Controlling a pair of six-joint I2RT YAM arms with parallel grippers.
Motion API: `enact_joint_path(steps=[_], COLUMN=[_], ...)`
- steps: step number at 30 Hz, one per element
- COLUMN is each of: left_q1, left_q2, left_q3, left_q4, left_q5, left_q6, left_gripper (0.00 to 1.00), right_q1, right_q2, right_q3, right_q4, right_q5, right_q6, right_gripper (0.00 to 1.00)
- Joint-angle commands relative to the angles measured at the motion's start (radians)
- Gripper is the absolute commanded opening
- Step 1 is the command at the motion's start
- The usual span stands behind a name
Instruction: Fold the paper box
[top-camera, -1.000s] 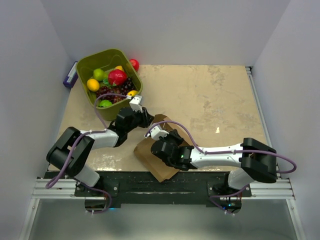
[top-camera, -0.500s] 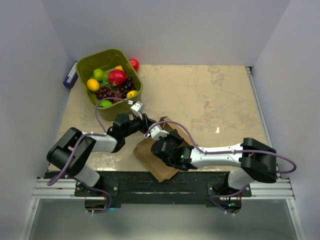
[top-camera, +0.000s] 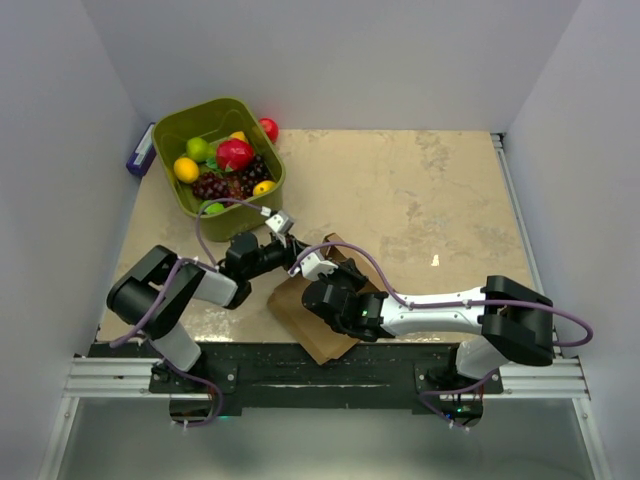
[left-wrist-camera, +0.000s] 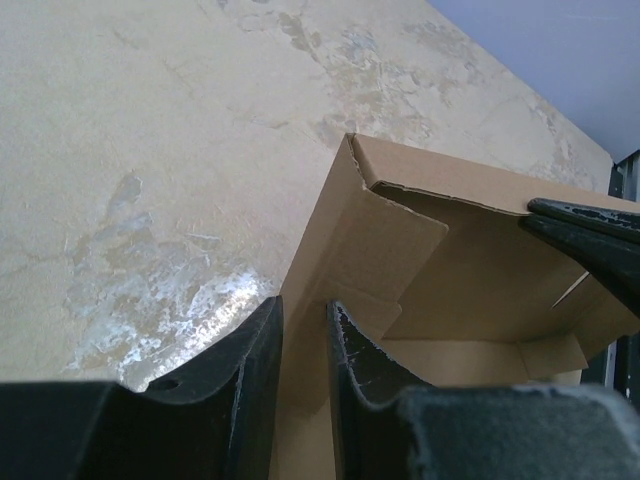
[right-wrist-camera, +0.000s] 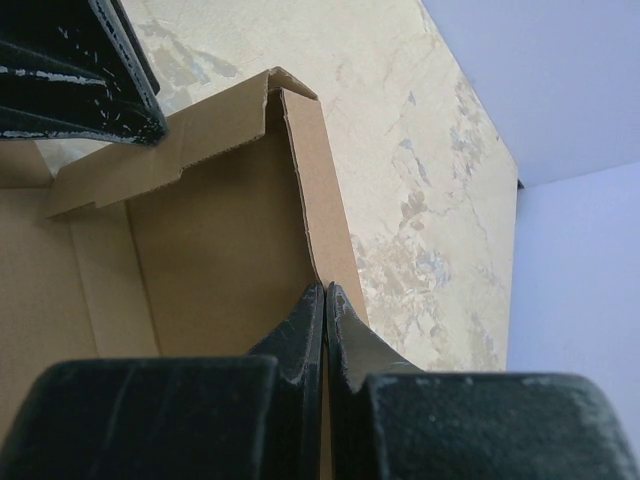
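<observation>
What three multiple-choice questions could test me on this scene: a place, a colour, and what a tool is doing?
1. Where on the table is the green bin?
A. far left corner
B. near right corner
C. dead centre

2. What colour is the paper box?
A. white
B. brown
C. blue

3. What is the right tool doing?
A. hanging open in the air
B. pinching a wall of the box
C. holding a fruit

1 A: the top view shows it at the far left.
2 B: it is plain brown cardboard in every view.
3 B: the right wrist view shows it shut on the cardboard edge.
</observation>
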Motion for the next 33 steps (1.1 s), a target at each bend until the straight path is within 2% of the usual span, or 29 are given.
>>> enact_joint_path(steps=[1,11,24,33], left_q1=[-0.007,-0.005,-0.007,-0.005], left_q2=[0.03,0.069,0.124,0.136], left_q3=[0.007,0.044,0.089,0.102], left_q4=[0.12,0.139,0.156,0.14], left_q5=[0.05,0.062,0.134,0.119], left_q6=[0.056,0.117,0.154,0.177], left_gripper=[0.29,0.31,0.45,0.54], right_q1=[0.009,0.009,0.011,0.011], right_q2=[0.012,0.006,-0.002,-0.005], right_q3=[-0.034,-0.04,-0.048,-0.05], right_q4=[-0.012,-0.003,0.001,0.003], right_q5=[-0.094,-0.11,-0.12,-0.126], right_q6=[0.048,0.039,0.034,0.032], right_gripper=[0.0,0.0,0.0,0.0])
